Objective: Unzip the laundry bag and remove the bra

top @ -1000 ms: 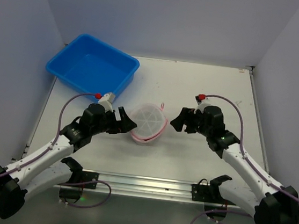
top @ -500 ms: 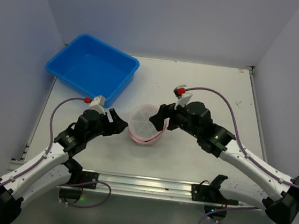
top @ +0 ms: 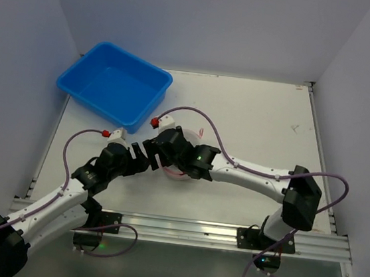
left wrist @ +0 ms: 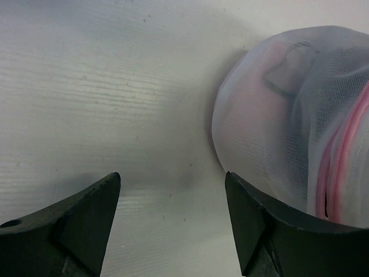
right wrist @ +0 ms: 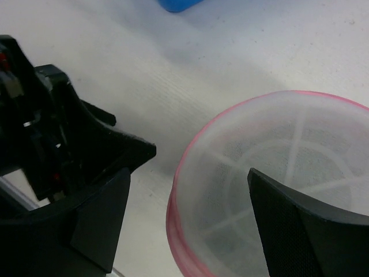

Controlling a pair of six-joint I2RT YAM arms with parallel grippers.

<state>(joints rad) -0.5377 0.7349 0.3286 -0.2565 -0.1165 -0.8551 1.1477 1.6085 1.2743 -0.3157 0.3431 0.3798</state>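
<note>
The laundry bag [top: 183, 138], a small white mesh pouch with pink rims, sits on the table under my right gripper, mostly covered from above by my right wrist. In the right wrist view the bag [right wrist: 277, 167] is closed, and my open right gripper [right wrist: 187, 196] straddles its left rim. My left gripper [top: 144, 159] is open and empty just left of the bag. In the left wrist view the bag [left wrist: 288, 115] and its pink zip [left wrist: 340, 156] lie beside the right finger of my left gripper [left wrist: 173, 190]. The bra shows only as a pale pink tint [left wrist: 253, 104] through the mesh.
A blue tub [top: 114, 84] stands at the back left, and its corner shows in the right wrist view [right wrist: 179, 4]. The left arm's gripper body [right wrist: 57, 133] is close to my right gripper's left finger. Bare table lies to the right and behind.
My right arm has swung left across the table and now reaches over the bag. My left gripper has drawn back slightly towards the near left. The bag has stayed closed.
</note>
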